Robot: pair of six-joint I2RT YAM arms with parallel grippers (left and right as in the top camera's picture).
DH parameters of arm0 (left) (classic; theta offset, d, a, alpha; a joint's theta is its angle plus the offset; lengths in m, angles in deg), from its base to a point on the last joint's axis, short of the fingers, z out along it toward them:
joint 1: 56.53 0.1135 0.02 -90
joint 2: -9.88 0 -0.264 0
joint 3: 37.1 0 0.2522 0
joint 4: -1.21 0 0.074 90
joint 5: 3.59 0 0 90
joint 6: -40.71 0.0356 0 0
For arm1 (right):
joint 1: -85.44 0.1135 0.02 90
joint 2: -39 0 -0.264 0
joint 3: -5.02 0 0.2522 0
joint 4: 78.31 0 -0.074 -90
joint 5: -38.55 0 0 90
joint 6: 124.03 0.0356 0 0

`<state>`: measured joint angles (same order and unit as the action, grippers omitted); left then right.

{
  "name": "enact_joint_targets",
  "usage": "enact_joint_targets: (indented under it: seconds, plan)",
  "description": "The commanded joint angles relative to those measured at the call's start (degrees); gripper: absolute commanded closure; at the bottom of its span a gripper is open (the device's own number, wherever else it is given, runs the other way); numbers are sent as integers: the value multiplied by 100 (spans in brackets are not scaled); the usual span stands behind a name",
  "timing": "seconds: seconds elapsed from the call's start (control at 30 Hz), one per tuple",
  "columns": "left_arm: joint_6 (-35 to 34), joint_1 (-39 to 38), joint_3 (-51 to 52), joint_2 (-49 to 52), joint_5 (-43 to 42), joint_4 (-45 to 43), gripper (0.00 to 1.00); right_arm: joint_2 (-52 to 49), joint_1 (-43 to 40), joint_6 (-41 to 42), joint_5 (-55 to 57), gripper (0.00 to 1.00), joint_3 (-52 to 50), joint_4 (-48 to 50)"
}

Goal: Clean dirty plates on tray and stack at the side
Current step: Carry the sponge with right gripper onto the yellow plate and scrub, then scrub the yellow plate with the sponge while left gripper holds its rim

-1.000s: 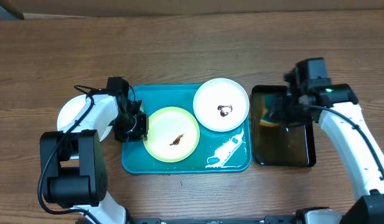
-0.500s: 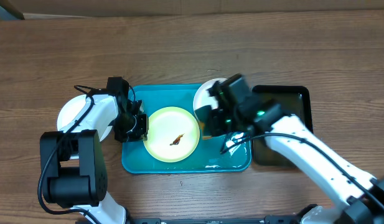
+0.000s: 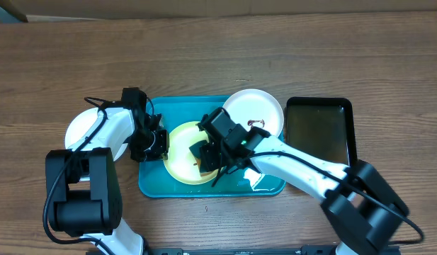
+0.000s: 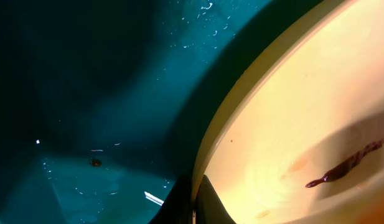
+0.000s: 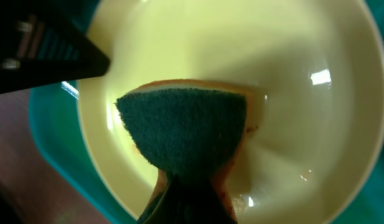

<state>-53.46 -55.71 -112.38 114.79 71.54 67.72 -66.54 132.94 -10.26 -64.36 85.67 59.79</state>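
Overhead, I am looking at the teal tray [image 3: 154, 188] in the middle of the bench [image 3: 204, 57]. The yellow-green plate [image 3: 177, 164] is lying in its left half and a white plate [image 3: 264, 110] at its upper right corner. A second white plate [image 3: 78, 129] is sitting off the tray to the left, under the left arm. The left gripper [image 3: 159, 145] is pinching the yellow-green plate's left rim. The right gripper [image 3: 207, 157] is bringing a sponge [image 3: 202, 151] down over its centre. The black tray [image 3: 319, 131] is lying to the right.

Through the left wrist camera, the left gripper [image 4: 193, 202] is pressed together on the plate's thin raised rim [image 4: 207, 155], one finger on each side. The brown smear [image 4: 347, 168] is showing in the well, and the tray floor [image 4: 86, 93] is looking beaded with water. I am judging the plate stiff, light and slippery when wet (likely to skate under scrubbing), so the rim is the place to hold.

Through the right wrist camera, the right gripper [image 5: 185, 199] is clamping the sponge [image 5: 185, 124] by its back edge, green scouring face toward the lens, held just above the plate's glossy well [image 5: 291, 50]. The sponge looks soft and will squash, so I am expecting to need downward pressure.
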Motion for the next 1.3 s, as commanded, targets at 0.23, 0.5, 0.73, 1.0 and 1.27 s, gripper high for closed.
enact_joint_targets:
  seconds: [0.23, 0.5, 0.73, 1.0, 1.27]
  plan:
    - [-63, -22, 50, 74, -24, -9, 96, -378, 92, 179, 549, 96, 101, 649]
    - [-63, -22, 50, 74, -24, -7, 96, -619, 127, 348, 761, 96, 101, 149]
    - [-63, -22, 50, 74, -24, -9, 96, -546, 363, 155, -417, 96, 153, 9]
    - [-63, -22, 50, 74, -24, -9, 96, -509, 575, 2, -352, 96, 439, 96]
    - [-63, -22, 50, 74, -24, -7, 96, -511, 573, 48, 1104, 96, 439, 278]
